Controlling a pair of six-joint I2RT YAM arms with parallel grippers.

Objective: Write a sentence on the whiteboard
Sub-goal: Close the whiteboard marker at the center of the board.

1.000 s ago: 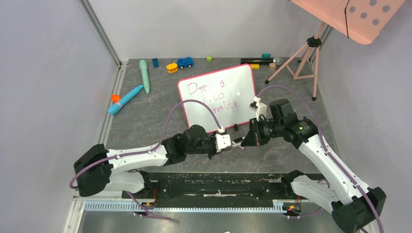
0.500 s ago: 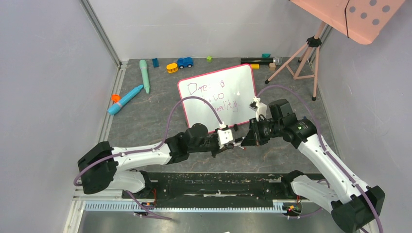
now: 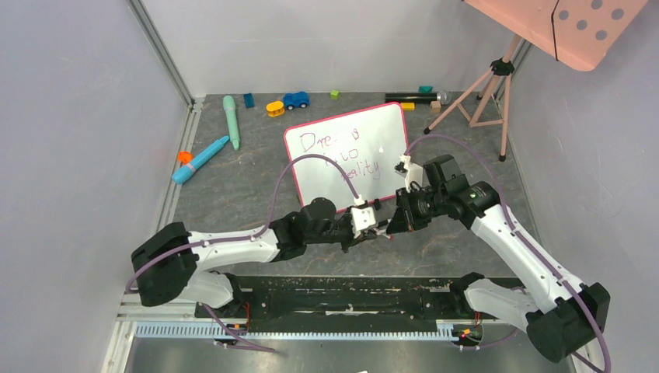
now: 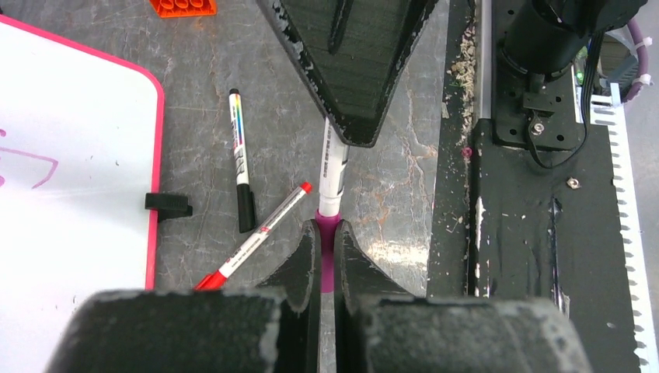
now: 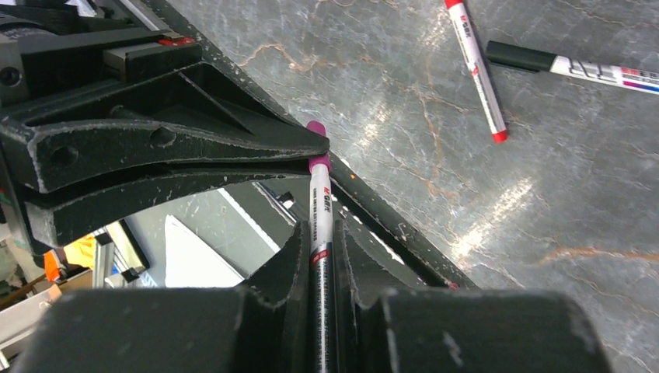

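Top external view: the whiteboard (image 3: pixel 391 138) stands propped up on the table (image 3: pixel 233 190), long axis left-right, slightly skewed, bearing the sentence (image 3: pixel 342 152). Nearer, the marker (image 5: pixel 320 203) lies end-on between grippers — left gripper (image 4: pixel 326 233) pinched onto its magenta cap (image 4: pixel 327 224), right gripper (image 5: pixel 321 237) clamping its barrel.

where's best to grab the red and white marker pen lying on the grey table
Probably grip the red and white marker pen on its white barrel near the red-tipped end, from above, jaws across its width: it lies flat, and the black-capped white marker crowds its middle.
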